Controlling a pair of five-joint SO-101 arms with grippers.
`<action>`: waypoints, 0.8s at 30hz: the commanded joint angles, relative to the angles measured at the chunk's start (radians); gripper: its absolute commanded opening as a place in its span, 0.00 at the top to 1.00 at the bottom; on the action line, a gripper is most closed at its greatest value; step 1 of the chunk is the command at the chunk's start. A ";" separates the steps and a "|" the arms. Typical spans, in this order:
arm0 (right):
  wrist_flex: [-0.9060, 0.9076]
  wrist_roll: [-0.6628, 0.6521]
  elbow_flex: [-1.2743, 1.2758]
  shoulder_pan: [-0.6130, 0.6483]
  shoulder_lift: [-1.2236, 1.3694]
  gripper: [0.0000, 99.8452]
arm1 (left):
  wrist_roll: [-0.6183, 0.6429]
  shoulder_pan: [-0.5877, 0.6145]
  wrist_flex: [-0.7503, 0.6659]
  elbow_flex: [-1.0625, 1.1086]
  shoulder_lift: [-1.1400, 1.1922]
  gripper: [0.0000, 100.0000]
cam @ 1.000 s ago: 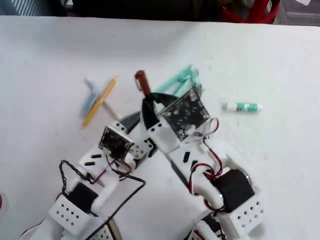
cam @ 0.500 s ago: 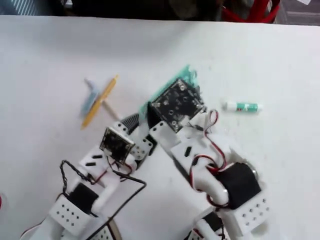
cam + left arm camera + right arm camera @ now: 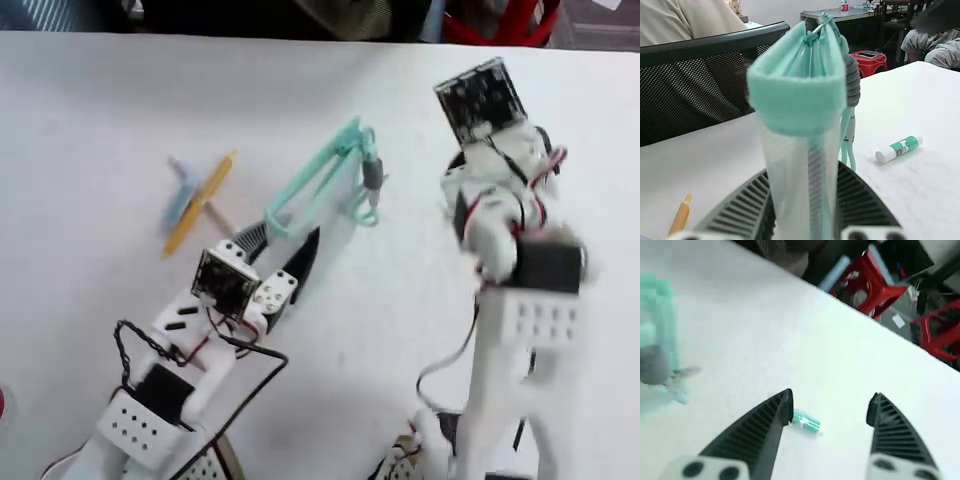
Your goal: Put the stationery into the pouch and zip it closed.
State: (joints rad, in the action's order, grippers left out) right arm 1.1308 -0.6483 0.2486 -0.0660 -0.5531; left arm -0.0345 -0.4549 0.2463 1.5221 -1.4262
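Left tool (image 3: 800, 212): clenched on the near end of the pouch (image 3: 795, 100), clear wall pinched between the jaws. From above, the pouch runs away from this tool toward the middle of the bench (image 3: 100, 100), mint-trimmed end farthest out. Judged reason for the hold: it anchors the pouch so the other arm can load it and the zip has something to pull against. Cannot tell whether the mouth is open.

Right tool (image 3: 831, 397): released, jaws spread wide, nothing between them. It hangs above the bench with the glue stick (image 3: 806, 422) lying below, nearer one jaw. Judged: lined up for that pick.

Yellow pencil (image 3: 200, 205) and blue pen (image 3: 180, 195) lie crossed on the bench, well apart from the pouch, on the left arm's side.

Status, judged: at least three items outside the pouch; zipping not yet due.
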 commanded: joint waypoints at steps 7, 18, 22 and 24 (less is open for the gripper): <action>-0.068 -0.575 -0.158 -0.087 0.636 0.76 | 0.003 0.012 -0.021 -0.009 -0.015 0.87; 0.142 -0.713 -0.694 -0.153 1.185 0.76 | 0.003 0.012 -0.021 -0.009 -0.012 0.87; 0.259 -0.723 -0.904 -0.154 1.348 0.77 | 0.003 0.012 -0.021 -0.005 -0.010 0.87; 0.326 -0.761 -0.996 -0.156 1.422 0.77 | 0.002 0.010 -0.029 0.008 -0.015 0.87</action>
State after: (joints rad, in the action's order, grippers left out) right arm 1.3779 -1.3633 -0.5831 -0.2117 0.8094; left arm -0.0345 -0.4549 0.2447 1.5282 -1.4262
